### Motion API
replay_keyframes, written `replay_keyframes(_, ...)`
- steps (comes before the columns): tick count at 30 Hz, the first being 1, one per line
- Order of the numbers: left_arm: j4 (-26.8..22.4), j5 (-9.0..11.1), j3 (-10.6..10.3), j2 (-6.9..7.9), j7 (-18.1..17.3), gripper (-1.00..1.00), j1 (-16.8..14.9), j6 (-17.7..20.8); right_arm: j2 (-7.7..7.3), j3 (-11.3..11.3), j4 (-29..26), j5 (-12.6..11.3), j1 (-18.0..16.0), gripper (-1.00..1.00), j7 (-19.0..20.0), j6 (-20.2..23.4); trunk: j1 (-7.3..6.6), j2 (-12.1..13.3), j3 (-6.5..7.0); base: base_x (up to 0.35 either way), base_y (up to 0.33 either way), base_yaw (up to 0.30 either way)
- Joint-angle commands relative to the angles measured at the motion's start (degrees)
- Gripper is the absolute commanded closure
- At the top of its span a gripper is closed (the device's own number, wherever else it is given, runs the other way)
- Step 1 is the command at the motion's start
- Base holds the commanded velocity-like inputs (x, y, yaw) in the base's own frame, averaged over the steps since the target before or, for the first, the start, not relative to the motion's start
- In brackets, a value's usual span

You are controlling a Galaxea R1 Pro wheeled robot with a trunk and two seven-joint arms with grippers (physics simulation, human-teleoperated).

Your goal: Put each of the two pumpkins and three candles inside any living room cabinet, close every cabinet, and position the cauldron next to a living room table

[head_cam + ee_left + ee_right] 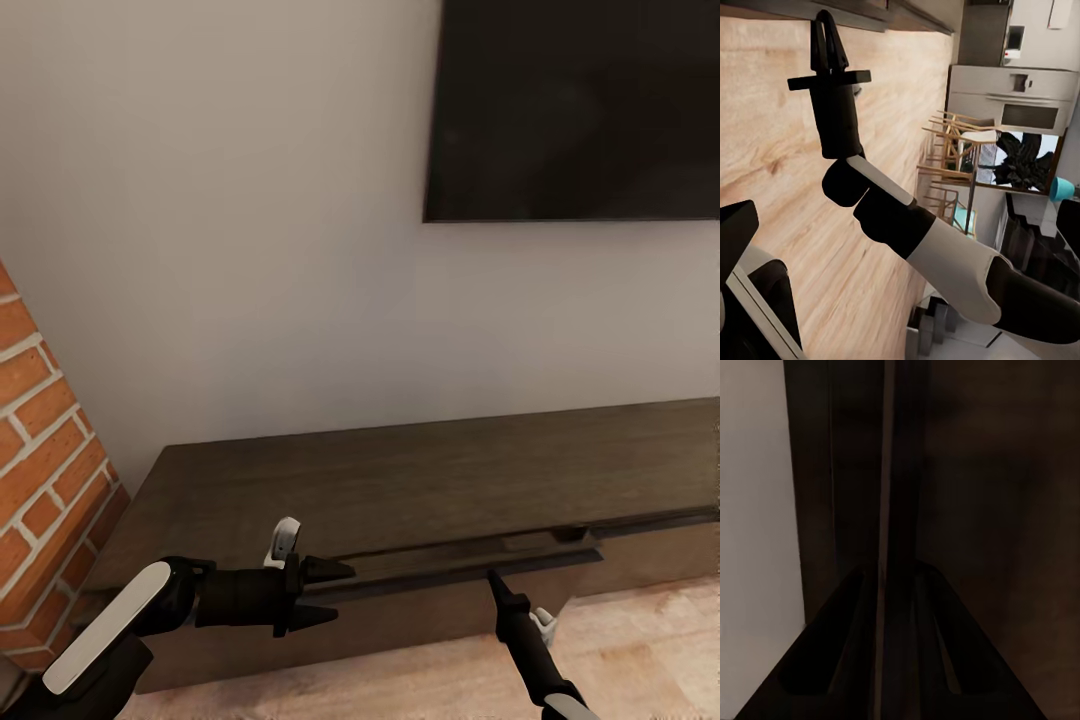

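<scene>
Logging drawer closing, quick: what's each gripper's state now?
Left gripper: open, empty.
Right gripper: closed on the top edge of the cabinet drawer front, holding it.

Cabinet (420,480) top is bare, open room above it up to the TV (575,105). Brick wall (45,440) boxes in the cabinet's left end. One drawer front (450,565) stands slightly out, narrow gap along its top edge. Right gripper (492,577) tip sits at that gap; left gripper (335,592) is just beside the same front, jaws parted. Wood floor (640,650) in front is free.
</scene>
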Motion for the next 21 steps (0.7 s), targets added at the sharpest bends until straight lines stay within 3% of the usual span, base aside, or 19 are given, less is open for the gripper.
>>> replay_keyframes(1, 0.0, 0.6, -0.1, 0.03, 0.5, -1.0, -0.1, 0.0, -0.01, 1.2, -0.2, -0.3, -0.1, 1.0, 0.8, 0.3, -0.04, 0.0, -0.04, -0.127, 0.0, 0.0)
replay_keyframes(21, -0.1, 0.6, -0.1, 0.03, 0.5, -1.0, -0.1, -0.1, -0.01, 1.2, -0.3, -0.3, -0.1, 1.0, 0.8, 0.3, -0.04, 0.0, -0.04, -0.147, 0.0, 0.0)
